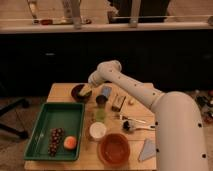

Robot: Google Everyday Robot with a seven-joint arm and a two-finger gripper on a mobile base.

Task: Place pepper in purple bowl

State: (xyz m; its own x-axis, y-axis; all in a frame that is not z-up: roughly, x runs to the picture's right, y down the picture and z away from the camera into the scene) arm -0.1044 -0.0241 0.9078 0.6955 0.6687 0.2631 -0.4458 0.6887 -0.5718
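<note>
The purple bowl (77,93) is a small dark round bowl at the back left of the wooden table (62,90). The pale yellow pepper (86,90) is at the bowl's right rim, directly under the tip of my gripper (89,86). The gripper reaches down to the bowl from the right, at the end of the white arm (130,87). I cannot tell whether the pepper is still held or rests in the bowl.
A green tray (50,115) at front left holds dark grapes (54,140) and a round orange fruit (70,142). An orange-brown bowl (115,148), a white cup (97,131), a blue can (105,91), a dark cup (101,100), a snack bar (118,102) and utensils (134,123) are nearby.
</note>
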